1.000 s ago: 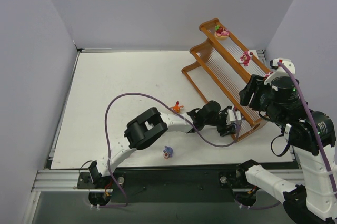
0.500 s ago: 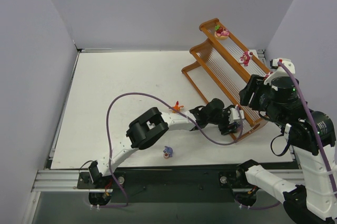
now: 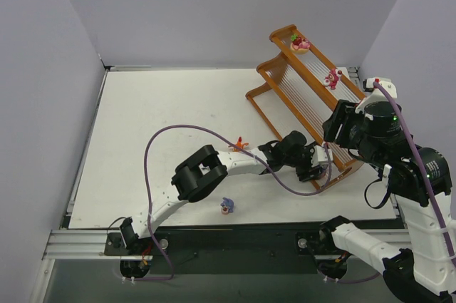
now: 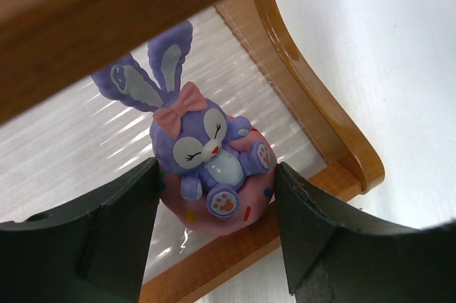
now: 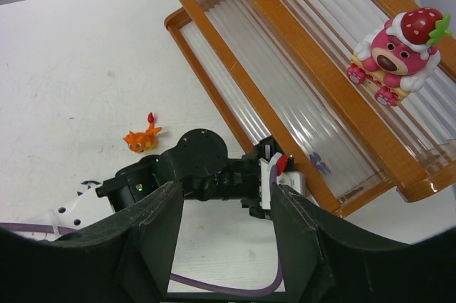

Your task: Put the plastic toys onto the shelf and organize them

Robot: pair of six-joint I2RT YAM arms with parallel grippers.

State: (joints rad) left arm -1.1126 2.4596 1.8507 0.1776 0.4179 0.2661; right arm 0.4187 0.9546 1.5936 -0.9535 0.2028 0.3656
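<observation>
The orange-brown shelf (image 3: 305,107) stands at the far right. My left gripper (image 3: 322,164) reaches into its lowest tier at the near end, shut on a purple bunny toy (image 4: 210,153) with a pink base; both fingers press that base just inside the wooden rim (image 4: 313,117). Two pink-red bear toys (image 3: 300,43) (image 3: 331,77) sit on the upper tiers. An orange toy (image 3: 239,144) and a small purple toy (image 3: 226,206) lie on the table. My right gripper (image 5: 224,246) is open and empty, above the left gripper (image 5: 285,182).
The left arm's purple cable (image 3: 178,132) loops over the table. Grey walls close in the left, back and right. The shelf's near end lies close under my right arm (image 3: 388,146). A metal rail (image 3: 78,242) runs along the near edge.
My left gripper has moved a little farther right and away, into the shelf's lowest tier, with the purple bunny. The right arm has shifted slightly.
</observation>
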